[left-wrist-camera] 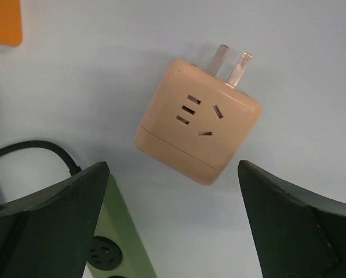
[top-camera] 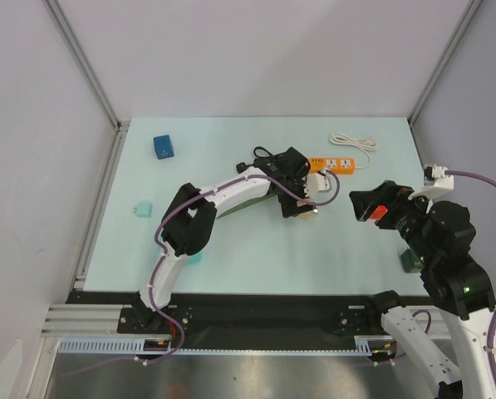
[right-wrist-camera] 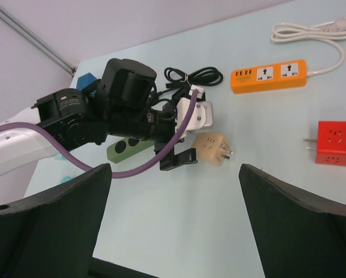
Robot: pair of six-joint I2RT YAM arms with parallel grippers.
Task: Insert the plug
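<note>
Looking for print: marks on the orange power strip [right-wrist-camera: 268, 76] were too small to read; the beige plug [left-wrist-camera: 199, 119] showed only socket slots on its upper face.

Surroundings:
- The orange strip lay far and right of centre on the table [top-camera: 231, 258], with its white cord [top-camera: 353, 141] looped beyond it.
- A green power strip [right-wrist-camera: 128, 149] lay just left of the plug. From above, the left arm hid most of it.
- A black cable [right-wrist-camera: 193, 75] was coiled on the far side of the left wrist.
- A red cube adapter [right-wrist-camera: 337, 143] sat right of the plug and apart from it, prongs turned toward the plug.
- A blue block [top-camera: 164, 146] sat far-left, a small teal block [top-camera: 143, 209] at left, and a dark block [top-camera: 410, 259] near-right beside the right arm.

Plug: a beige rounded cube lying flat on the table, on the near side of the orange strip. Its two flat metal prongs pointed toward the red cube adapter.

The left gripper [left-wrist-camera: 173, 194] hung over it with fingers spread wide. The plug sat just beyond the fingertips and touched neither finger.

The right gripper [right-wrist-camera: 174, 174] was also spread wide and held nothing, hovering right of the plug near the red cube.
</note>
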